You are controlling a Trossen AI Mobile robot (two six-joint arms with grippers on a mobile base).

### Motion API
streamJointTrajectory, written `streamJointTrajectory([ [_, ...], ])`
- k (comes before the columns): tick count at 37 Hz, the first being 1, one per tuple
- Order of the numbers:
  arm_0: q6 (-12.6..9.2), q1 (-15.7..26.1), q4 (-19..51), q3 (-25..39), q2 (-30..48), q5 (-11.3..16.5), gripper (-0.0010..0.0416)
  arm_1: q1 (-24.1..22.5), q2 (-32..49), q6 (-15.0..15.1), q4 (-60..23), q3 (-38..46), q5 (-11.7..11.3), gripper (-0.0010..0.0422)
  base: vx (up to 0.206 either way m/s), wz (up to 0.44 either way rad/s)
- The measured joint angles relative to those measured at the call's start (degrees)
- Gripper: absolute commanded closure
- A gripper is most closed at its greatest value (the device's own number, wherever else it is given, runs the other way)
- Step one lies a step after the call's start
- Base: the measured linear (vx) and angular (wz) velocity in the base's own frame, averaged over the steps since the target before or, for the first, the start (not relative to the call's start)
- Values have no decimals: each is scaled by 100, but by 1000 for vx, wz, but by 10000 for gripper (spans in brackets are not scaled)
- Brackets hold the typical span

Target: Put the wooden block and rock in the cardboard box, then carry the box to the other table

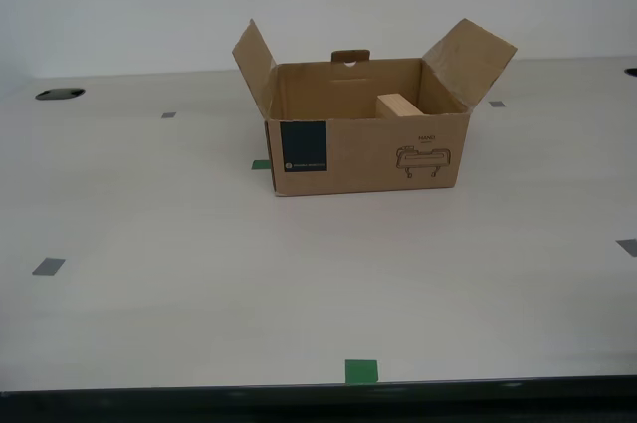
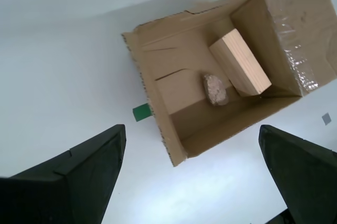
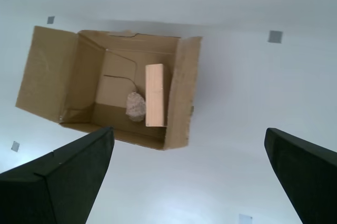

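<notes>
The cardboard box [image 1: 368, 156] stands open on a smooth off-white table top [image 1: 199, 294], flaps up, teal label facing the exterior view. The wooden block [image 1: 396, 105] leans inside against the end wall on the exterior view's right. The rock is hidden by the box wall in that view. Both wrist views look down into the box: the block [image 2: 240, 61] [image 3: 155, 94] with the rock [image 2: 215, 89] [image 3: 136, 106] beside it on the box floor. My first gripper [image 3: 188, 132] and my second gripper [image 2: 190, 139] hang open above the box [image 2: 174, 39] [image 3: 50, 71], holding nothing. The other table is out of view.
Green tape marks lie by the box [image 1: 261, 165] and near the table's front edge [image 1: 361, 371]. Grey tape marks [image 1: 48, 266] [image 1: 627, 246] dot the top. A dark cable hole [image 1: 60, 94] sits at the back on the exterior view's left. A wall runs behind.
</notes>
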State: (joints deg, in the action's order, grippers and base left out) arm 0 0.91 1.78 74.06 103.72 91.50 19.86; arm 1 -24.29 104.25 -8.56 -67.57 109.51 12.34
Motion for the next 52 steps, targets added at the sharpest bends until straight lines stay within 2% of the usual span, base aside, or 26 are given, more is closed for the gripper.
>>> streamJointTrajectory([
  [10,83,-522,-50,-404,7,-2,7,302,17,-11,-9,0,33,69,0,0],
  [15,87,-560,-223,-673,7,-2,7,369,46,-13,22,-42,549,69,0,0],
  [17,85,-557,-286,-761,7,13,8,374,50,-26,125,-96,645,69,0,0],
  [26,85,-560,-566,-966,170,511,20,391,48,-127,289,-553,640,69,0,0],
  [35,94,-533,-625,-927,828,542,49,413,48,-389,758,-1200,643,69,0,0],
  [39,219,-514,-750,-922,1047,549,60,417,50,-549,874,-1394,640,69,0,0],
  [46,232,-485,-874,-925,1456,822,70,422,46,-796,1222,-1606,643,69,0,0],
  [52,232,-372,-966,-920,1801,848,72,431,48,-885,1499,-1740,643,69,0,0],
])
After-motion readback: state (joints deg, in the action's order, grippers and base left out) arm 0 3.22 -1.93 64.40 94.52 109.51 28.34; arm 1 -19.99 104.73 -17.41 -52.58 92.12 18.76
